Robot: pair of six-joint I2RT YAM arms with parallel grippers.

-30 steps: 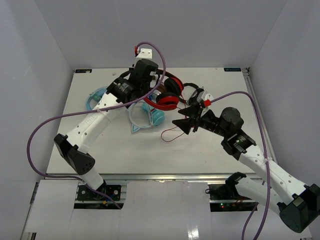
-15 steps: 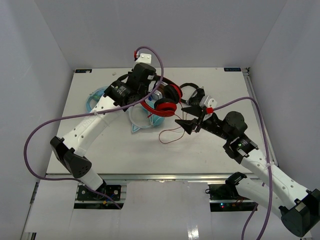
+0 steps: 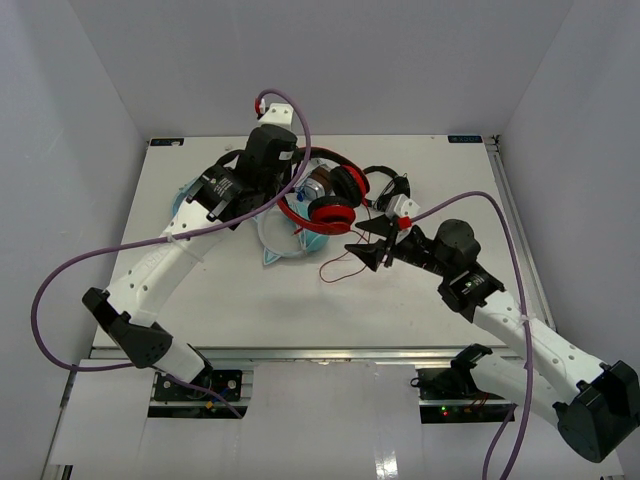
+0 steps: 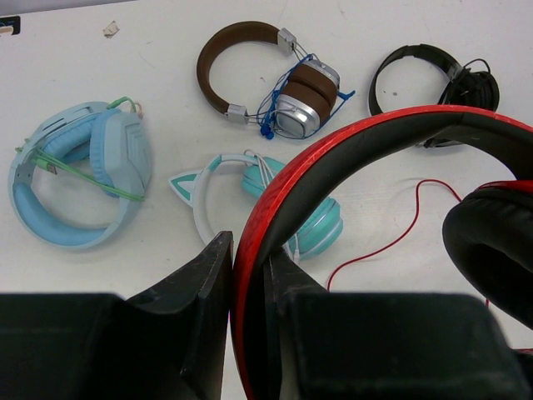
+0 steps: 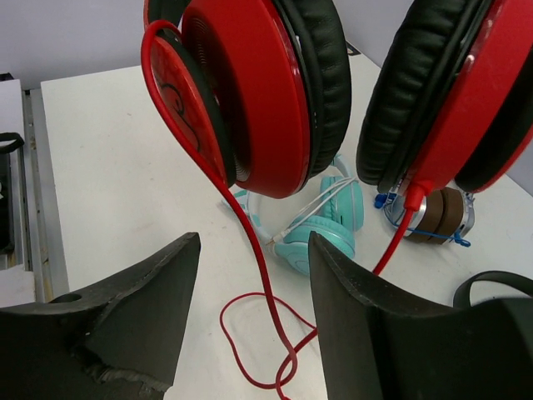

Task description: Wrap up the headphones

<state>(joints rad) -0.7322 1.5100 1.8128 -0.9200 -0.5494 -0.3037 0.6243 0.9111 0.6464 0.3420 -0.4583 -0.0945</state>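
Most of the wrapping looks undone. The headphones are off the tabletop, held up over the middle of it by the left gripper. Its jaws are pinched on the red-and-black headband, so the two ear cups hang free below.

The cable is mostly loose. In the right wrist view it drops from the stem of one cup, and a second strand runs along the outer face of the other cup before falling away. Both strands end in a slack loop lying on the tabletop. That strand on the cup may be the start of a first turn, but I cannot tell whether it goes all the way round. No neat coil shows anywhere on the headband or cups.

The right gripper sits just beside the hanging cups with its jaws spread wide and only the cable between them. The falling cable passes through the gap without being pinched.

So the lift and the steadying hold seem done. What is left, as I judge it, is catching the cable, winding its slack round the headphones and setting them down.

Four other headsets lie beneath and behind:
- a light blue headset
- teal cat-ear headphones
- brown-banded silver headphones
- small black headphones

The slack loop lies close to the teal pair and could snag there.
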